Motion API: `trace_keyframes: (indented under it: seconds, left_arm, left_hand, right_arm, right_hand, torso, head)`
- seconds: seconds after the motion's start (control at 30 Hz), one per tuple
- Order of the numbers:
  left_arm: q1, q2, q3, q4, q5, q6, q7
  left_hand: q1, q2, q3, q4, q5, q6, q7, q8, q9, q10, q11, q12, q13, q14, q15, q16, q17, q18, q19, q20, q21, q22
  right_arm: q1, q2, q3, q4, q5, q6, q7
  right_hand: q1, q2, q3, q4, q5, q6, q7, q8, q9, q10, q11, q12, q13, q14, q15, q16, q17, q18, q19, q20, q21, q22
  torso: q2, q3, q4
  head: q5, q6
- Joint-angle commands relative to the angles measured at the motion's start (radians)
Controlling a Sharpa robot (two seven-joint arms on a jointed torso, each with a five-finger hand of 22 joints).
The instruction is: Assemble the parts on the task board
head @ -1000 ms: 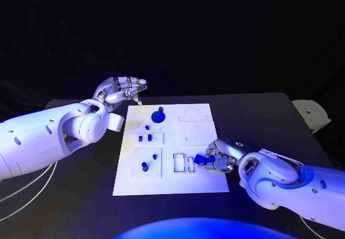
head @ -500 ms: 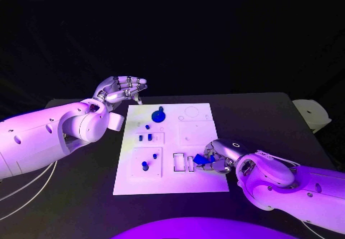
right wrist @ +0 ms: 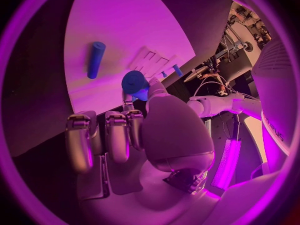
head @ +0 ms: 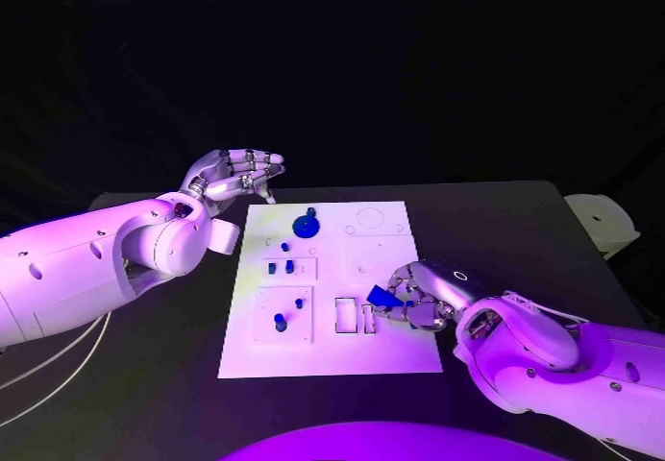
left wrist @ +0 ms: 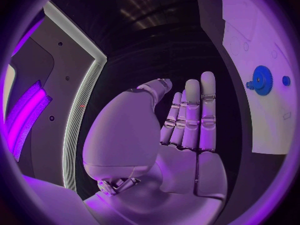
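Your right hand [head: 416, 296] pinches small blue plastic part [head: 382, 298] over white flat task board [head: 388, 355]; seat it in slot next. Left hand [head: 235, 173] empty, fingers loosely apart.

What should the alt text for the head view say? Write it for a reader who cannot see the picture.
The right hand holds a small blue part over the near right of the white task board, beside two narrow slots. The left hand hovers empty, fingers curled, off the board's far left corner. More blue parts, one of them a gear, sit on the board's left half.
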Motion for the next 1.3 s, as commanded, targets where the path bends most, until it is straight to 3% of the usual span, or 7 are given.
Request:
trace_keyframes:
  seconds: [0.03,0.27,0.47,0.6,0.7,1.2,1.3]
  left_arm:
    - [0.001,0.002,0.001,0.003,0.001,0.015,0.005]
    - [0.001,0.003,0.001,0.003,0.001,0.014,0.006]
    - [0.001,0.005,0.001,0.003,0.001,0.017,0.005]
    - [0.001,0.005,0.001,0.004,0.001,0.018,0.004]
    - [0.001,0.006,0.001,0.004,0.001,0.019,0.004]
    - [0.001,0.004,0.001,0.005,0.001,0.021,0.002]
    - [0.001,0.004,0.001,0.005,0.001,0.021,0.002]
  left_hand:
    - [-0.008,0.005,0.002,-0.006,0.0,-0.011,0.027,0.008,0.0,-0.011,-0.003,0.009,0.001,-0.003,0.0,0.007,-0.001,0.006,-0.005,-0.003,-0.001,0.002]
    - [-0.008,0.005,0.003,-0.006,0.0,-0.012,0.027,0.009,0.0,-0.011,-0.003,0.01,0.001,-0.002,0.0,0.008,-0.001,0.006,-0.005,-0.003,0.0,0.002]
    - [-0.008,0.005,0.003,-0.007,0.0,-0.012,0.027,0.009,0.0,-0.012,-0.003,0.01,0.001,-0.002,0.0,0.008,-0.001,0.006,-0.005,-0.003,0.0,0.002]
    - [-0.008,0.005,0.003,-0.007,0.0,-0.012,0.027,0.009,0.0,-0.012,-0.003,0.01,0.001,-0.002,0.0,0.008,-0.001,0.006,-0.005,-0.003,0.0,0.002]
    - [-0.009,0.005,0.003,-0.007,0.0,-0.012,0.027,0.01,0.0,-0.012,-0.002,0.011,0.002,-0.003,0.001,0.008,-0.001,0.006,-0.005,-0.003,0.0,0.002]
    - [-0.009,0.005,0.003,-0.007,0.0,-0.012,0.027,0.01,0.0,-0.012,-0.002,0.011,0.002,-0.003,0.001,0.008,-0.001,0.006,-0.005,-0.003,0.0,0.002]
    - [-0.009,0.005,0.003,-0.007,0.0,-0.012,0.027,0.01,0.0,-0.012,-0.002,0.011,0.002,-0.003,0.001,0.008,-0.001,0.006,-0.005,-0.003,0.0,0.002]
  right_arm:
    - [0.003,0.009,0.0,0.01,0.032,-0.027,-0.009]
    - [0.007,0.052,0.0,-0.007,0.092,0.032,-0.007]
    - [0.0,0.11,-0.001,-0.044,0.127,0.097,-0.006]
    - [-0.004,0.13,-0.001,-0.057,0.128,0.105,-0.009]
    - [-0.006,0.141,-0.001,-0.067,0.121,0.108,-0.013]
    - [-0.007,0.164,-0.001,-0.106,0.077,0.123,-0.024]
    - [-0.007,0.167,-0.001,-0.111,0.061,0.121,-0.025]
  right_hand:
    - [0.022,0.057,0.012,-0.004,0.0,0.048,-0.042,0.023,0.019,0.03,-0.007,-0.004,0.143,0.098,-0.006,0.003,0.223,-0.007,0.105,-0.008,0.003,0.263]
    - [-0.016,0.051,0.017,-0.003,-0.001,0.054,-0.044,0.029,0.026,0.031,-0.009,-0.009,0.141,0.099,-0.008,0.004,0.225,-0.007,0.105,-0.01,0.003,0.263]
    - [-0.112,0.06,0.032,-0.003,-0.005,0.077,-0.055,0.052,0.045,0.04,-0.017,-0.001,0.155,0.098,-0.015,0.002,0.221,-0.007,0.105,-0.015,0.003,0.263]
    - [-0.148,0.055,0.03,-0.003,-0.017,0.085,-0.058,0.06,0.051,0.045,-0.02,0.004,0.162,0.098,-0.017,0.003,0.223,-0.007,0.105,-0.018,0.003,0.263]
    - [-0.185,0.048,0.02,-0.003,0.039,0.088,-0.06,0.065,0.056,0.049,-0.022,0.009,0.169,0.098,-0.02,0.003,0.223,-0.007,0.105,-0.02,0.003,0.263]
    - [-0.22,0.054,0.01,-0.002,0.044,0.094,-0.063,0.074,0.062,0.056,-0.025,0.02,0.181,0.098,-0.022,0.003,0.222,-0.007,0.105,-0.022,0.003,0.263]
    - [-0.272,0.056,-0.017,-0.002,0.057,0.093,-0.064,0.082,0.069,0.057,-0.026,0.018,0.182,0.098,-0.023,0.003,0.223,-0.007,0.105,-0.023,0.003,0.263]
  torso:
    - [0.002,0.0005,0.0016]
    - [0.001,-0.0018,-0.0005]
    - [0.002,0.0003,0.0027]
    - [0.002,-0.0006,0.0025]
    - [0.001,-0.0002,-0.0001]
    - [0.002,0.0015,0.0001]
    - [0.002,0.0012,0.0004]
  head:
    - [-0.001,-0.001]
    - [0.001,-0.003]
    - [0.003,-0.005]
    - [0.004,-0.007]
    - [0.007,-0.007]
    - [0.008,-0.008]
    - [0.008,-0.007]
